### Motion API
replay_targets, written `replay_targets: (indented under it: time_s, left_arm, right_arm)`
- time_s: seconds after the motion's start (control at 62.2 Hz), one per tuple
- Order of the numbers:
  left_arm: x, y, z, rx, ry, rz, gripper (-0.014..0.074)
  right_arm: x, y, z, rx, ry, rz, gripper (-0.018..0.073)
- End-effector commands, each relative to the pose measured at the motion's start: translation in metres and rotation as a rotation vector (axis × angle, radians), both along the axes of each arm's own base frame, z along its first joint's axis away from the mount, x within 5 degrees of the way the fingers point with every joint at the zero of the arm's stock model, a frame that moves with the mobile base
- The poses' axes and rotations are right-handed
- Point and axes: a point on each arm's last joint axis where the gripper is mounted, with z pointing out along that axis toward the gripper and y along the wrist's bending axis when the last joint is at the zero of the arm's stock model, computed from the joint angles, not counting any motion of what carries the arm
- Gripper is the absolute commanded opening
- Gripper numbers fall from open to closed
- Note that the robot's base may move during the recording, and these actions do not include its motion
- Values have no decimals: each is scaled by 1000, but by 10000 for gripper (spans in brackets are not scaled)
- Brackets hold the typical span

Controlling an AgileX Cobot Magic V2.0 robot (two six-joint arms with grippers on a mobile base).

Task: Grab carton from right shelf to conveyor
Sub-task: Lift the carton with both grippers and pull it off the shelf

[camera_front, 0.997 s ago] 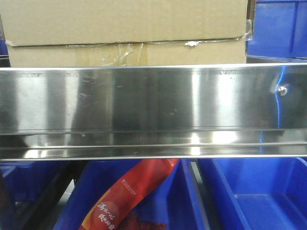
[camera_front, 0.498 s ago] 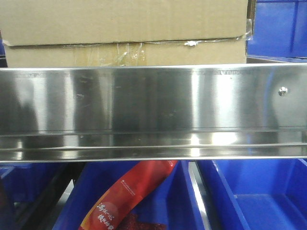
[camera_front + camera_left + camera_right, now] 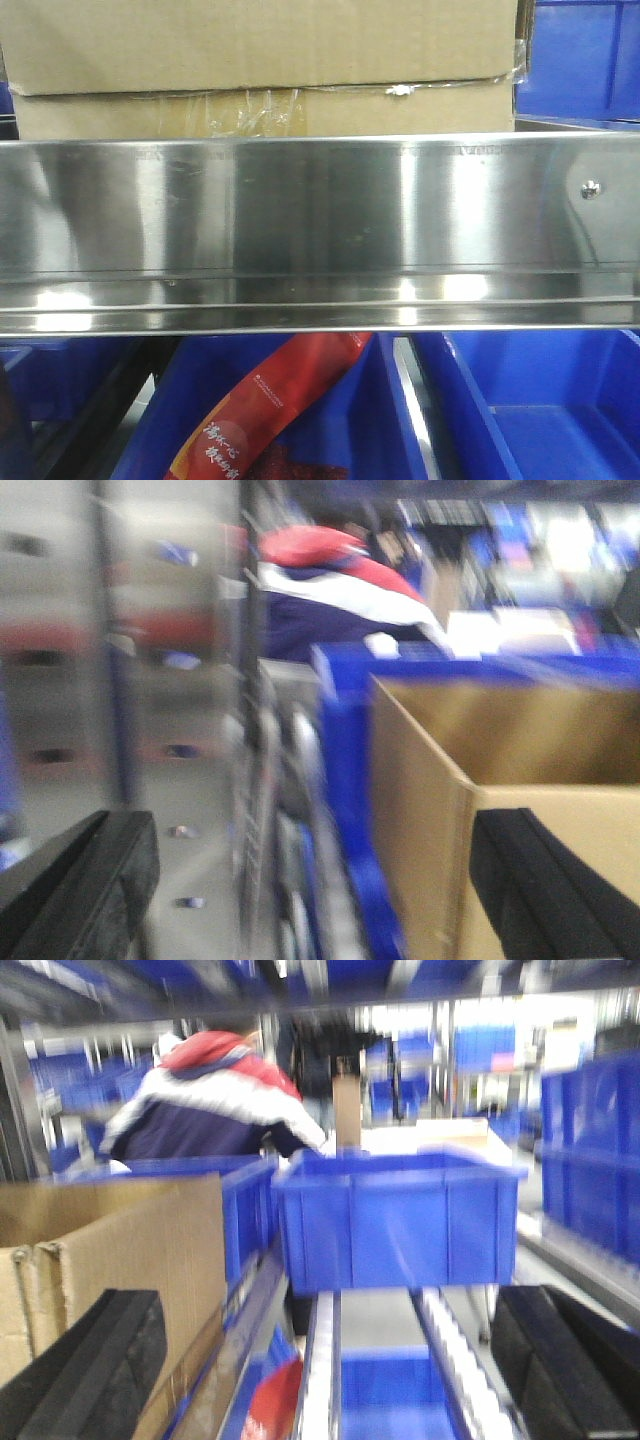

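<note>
I judged the carton (image 3: 260, 45) behind the shelf rail (image 3: 300, 200) stiff but crushable, best pressed at its two sides. My left gripper (image 3: 320, 890) and right gripper (image 3: 330, 1370) gaped, empty.

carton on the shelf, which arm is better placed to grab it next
Left, probably. Its open jaws straddle a corner of the carton, one jaw in front of its face. The right arm's open jaws face a blue bin, with the carton off to their left.
</note>
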Motion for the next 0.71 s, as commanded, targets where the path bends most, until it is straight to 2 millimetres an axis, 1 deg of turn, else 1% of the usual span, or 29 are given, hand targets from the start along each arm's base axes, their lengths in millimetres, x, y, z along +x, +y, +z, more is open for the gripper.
replay_targets:
  time_s: [0.0,0.096,0.161,0.241,0.257,0.338,0.354,0.386,0.402,0.418,0.45,0.498,0.514,0.53,0.546,0.563,0.659,0.675,0.691]
  left_arm:
    - [16,-7,12,60,66,-64,536]
    - [34,-20,28,77,121,-152,536]
    - [50,-31,35,88,173,-208,536]
    - [66,-44,45,101,220,-264,536]
    - [69,-47,46,103,230,-272,536]
    - [93,-60,51,110,289,-297,536]
    - [99,-62,53,108,300,-298,536]
    - [106,-64,58,89,310,-293,536]
    - [112,-67,57,80,329,-291,536]
    - [115,-68,61,73,328,-289,536]
    - [122,-69,63,67,346,-281,536]
    - [134,-71,66,64,369,-260,536]
    - [139,-72,67,57,384,-250,536]
    - [142,-72,68,62,392,-235,536]
    - [148,-73,71,57,404,-217,536]
    - [155,-73,70,65,432,-196,536]
    - [173,-71,75,83,498,-104,536]
    - [175,-71,79,84,497,-92,536]
    - [179,-71,78,94,518,-77,536]
  right_arm:
    - [5,2,15,-12,24,22,561]
    - [14,7,33,-19,69,69,561]
    - [25,12,43,-25,101,110,561]
    - [36,20,56,-32,122,164,561]
    - [41,22,58,-35,136,175,561]
    - [54,32,72,-47,174,229,561]
    - [60,36,73,-54,199,242,561]
    - [64,40,80,-59,213,259,561]
    - [67,42,82,-63,225,266,561]
    - [72,45,85,-69,246,277,561]
    - [78,49,88,-80,285,291,561]
    - [93,56,93,-97,348,303,561]
    - [95,58,97,-101,362,307,561]
    - [102,60,98,-107,386,308,561]
    - [106,62,104,-110,395,309,560]
    - [113,65,104,-119,432,311,559]
    - [136,74,121,-118,510,312,559]
    - [139,75,122,-116,522,311,559]
    - [144,77,125,-112,538,310,559]
